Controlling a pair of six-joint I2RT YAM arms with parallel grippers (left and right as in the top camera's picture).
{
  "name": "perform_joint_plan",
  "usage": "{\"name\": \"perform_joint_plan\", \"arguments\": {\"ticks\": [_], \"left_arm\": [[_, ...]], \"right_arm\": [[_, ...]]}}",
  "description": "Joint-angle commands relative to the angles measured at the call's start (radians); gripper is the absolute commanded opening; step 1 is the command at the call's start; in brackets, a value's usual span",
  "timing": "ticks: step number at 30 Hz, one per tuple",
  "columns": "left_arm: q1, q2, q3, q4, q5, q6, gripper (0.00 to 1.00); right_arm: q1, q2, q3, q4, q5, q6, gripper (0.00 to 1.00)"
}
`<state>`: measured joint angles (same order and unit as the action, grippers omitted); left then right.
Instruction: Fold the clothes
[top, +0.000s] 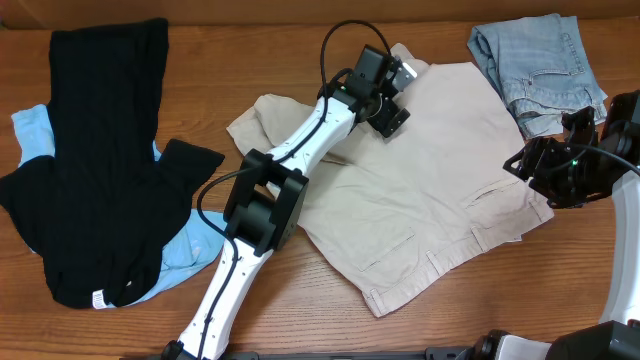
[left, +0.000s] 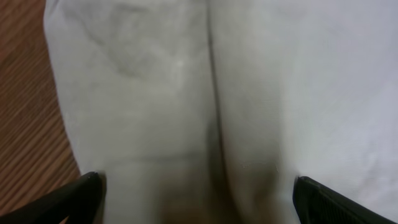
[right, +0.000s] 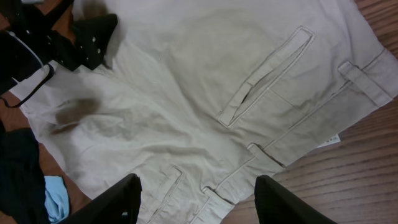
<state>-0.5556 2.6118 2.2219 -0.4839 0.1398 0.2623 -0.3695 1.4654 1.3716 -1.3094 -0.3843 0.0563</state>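
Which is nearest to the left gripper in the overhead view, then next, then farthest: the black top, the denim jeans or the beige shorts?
1. Beige shorts: directly under the left gripper.
2. Denim jeans: off to the upper right.
3. Black top: far left side.

A robotics lab bench (hardly a home): cabled left arm (top: 300, 145), right arm (top: 626, 250), clothes (top: 440, 180) on a wooden counter (top: 420, 330).

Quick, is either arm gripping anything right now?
Left end effector: open, holding nothing, over the beige shorts.
Right end effector: open, holding nothing, above the same shorts.
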Motion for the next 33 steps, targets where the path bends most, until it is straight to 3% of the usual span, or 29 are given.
{"name": "perform_joint_plan", "arguments": {"ticks": [1,9,14,18,26,33], "left_arm": [[0.017,0.049,0.003,0.007,-0.043,-0.029,1.0],[0.085,0.074,0.005,-0.064,-0.145,-0.206,1.0],[0.19,0.074,0.013,-0.207,-0.147,-0.327,1.0],[0.284,0.073,0.037,-0.37,-0.131,-0.347,1.0],[0.41,0.073,0.345,-0.824,-0.01,-0.345,1.0],[0.427,0.065,0.763,-1.074,-0.012,-0.344,1.0]], "right_arm": [[0.003,-0.001,0.027,0.003,0.006,-0.009,0.63],[0.004,-0.001,0.026,0.013,0.005,-0.008,0.63],[0.004,0.003,0.021,0.034,0.005,-0.008,0.63],[0.024,0.022,0.021,0.056,0.005,-0.004,0.64],[0.179,0.131,0.012,0.18,0.009,0.07,0.67],[0.322,0.238,0.009,0.185,0.009,0.128,0.67]]}}
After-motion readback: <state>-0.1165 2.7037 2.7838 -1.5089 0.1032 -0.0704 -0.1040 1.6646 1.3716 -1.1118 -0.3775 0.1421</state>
